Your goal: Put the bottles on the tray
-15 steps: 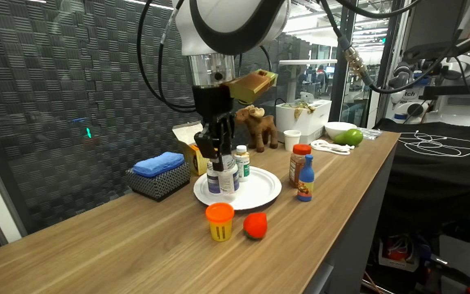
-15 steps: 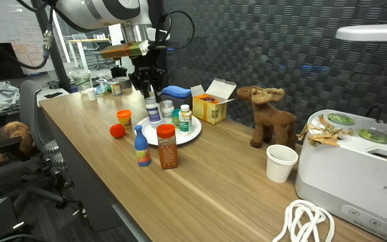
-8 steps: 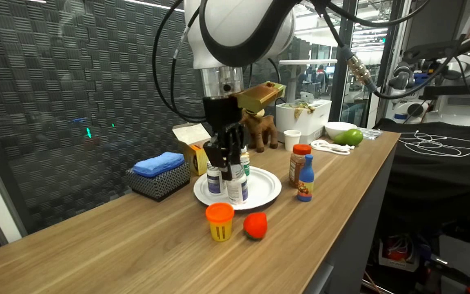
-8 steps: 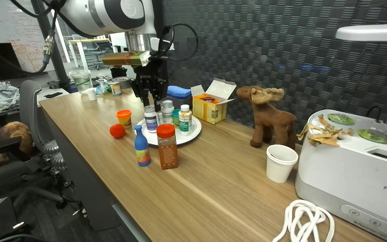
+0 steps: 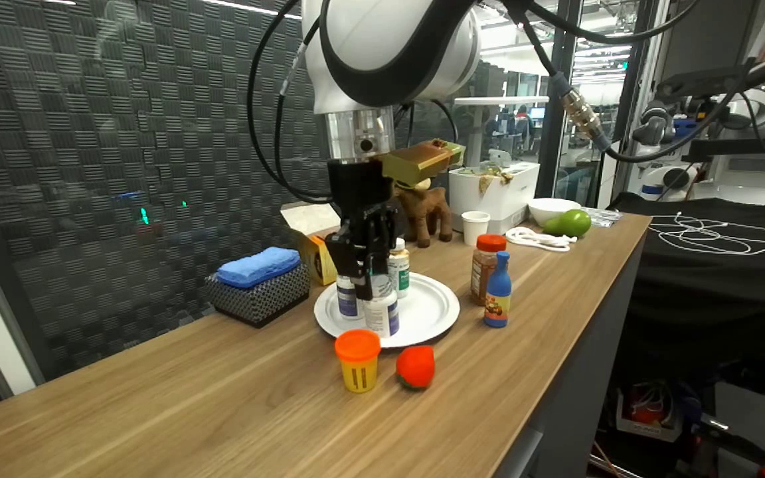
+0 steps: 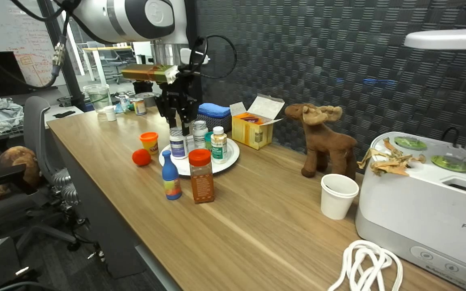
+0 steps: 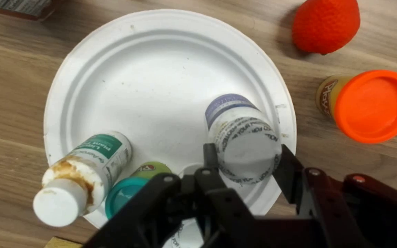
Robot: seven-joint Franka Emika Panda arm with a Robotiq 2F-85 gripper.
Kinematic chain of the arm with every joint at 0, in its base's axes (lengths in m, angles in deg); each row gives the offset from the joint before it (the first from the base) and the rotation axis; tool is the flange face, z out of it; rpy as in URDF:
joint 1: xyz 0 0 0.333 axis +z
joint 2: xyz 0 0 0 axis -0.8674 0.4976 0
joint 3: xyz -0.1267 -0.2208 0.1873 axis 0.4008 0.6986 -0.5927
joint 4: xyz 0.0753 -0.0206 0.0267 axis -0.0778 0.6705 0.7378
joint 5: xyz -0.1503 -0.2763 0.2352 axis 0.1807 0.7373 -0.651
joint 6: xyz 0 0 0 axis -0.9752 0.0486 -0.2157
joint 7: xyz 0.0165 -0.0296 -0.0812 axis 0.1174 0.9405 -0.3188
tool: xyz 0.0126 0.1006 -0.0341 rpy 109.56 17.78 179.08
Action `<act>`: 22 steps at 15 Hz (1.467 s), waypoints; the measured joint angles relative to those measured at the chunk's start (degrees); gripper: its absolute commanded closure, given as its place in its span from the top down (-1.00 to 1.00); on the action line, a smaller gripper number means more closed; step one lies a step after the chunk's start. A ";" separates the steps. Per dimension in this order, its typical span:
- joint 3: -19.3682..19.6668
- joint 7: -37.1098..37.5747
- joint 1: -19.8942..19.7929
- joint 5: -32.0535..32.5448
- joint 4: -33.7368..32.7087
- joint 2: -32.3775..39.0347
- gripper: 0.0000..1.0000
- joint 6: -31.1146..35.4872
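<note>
My gripper [image 7: 248, 155] has its fingers against both sides of the top of a white bottle with a purple label [image 7: 233, 112]. This bottle stands upright on the round white tray [image 7: 150, 79], near its rim. Also on the tray are a white-capped bottle with a green label [image 7: 98, 162], a green jar with a teal lid [image 7: 126, 193] and another white bottle [image 6: 200, 134], partly hidden by the gripper in the wrist view. Off the tray stand a red-capped spice jar [image 6: 202, 180], a blue bottle [image 6: 171, 176] and a yellow tub with an orange lid [image 7: 374, 106].
A red strawberry [image 7: 326, 26] lies beside the tub. A patterned box with a blue cloth [image 5: 259, 279] and an open yellow box [image 6: 253, 131] stand behind the tray. A toy moose [image 6: 326, 141], paper cups [image 6: 338, 196] and a white planter [image 6: 431, 198] stand farther along.
My gripper has moved down and sideways with the purple-labelled bottle, away from the other white bottle. In the last half second the tray and the bottles on it have slid slightly with it.
</note>
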 measured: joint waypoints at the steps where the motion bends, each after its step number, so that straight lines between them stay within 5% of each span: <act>1: -0.01 0.00 0.00 0.00 0.00 0.01 0.38 0.06; 6: -0.18 0.00 0.16 0.01 -0.01 0.09 0.97 0.07; 22: -4.61 0.41 3.41 0.01 0.57 -2.02 1.00 -1.48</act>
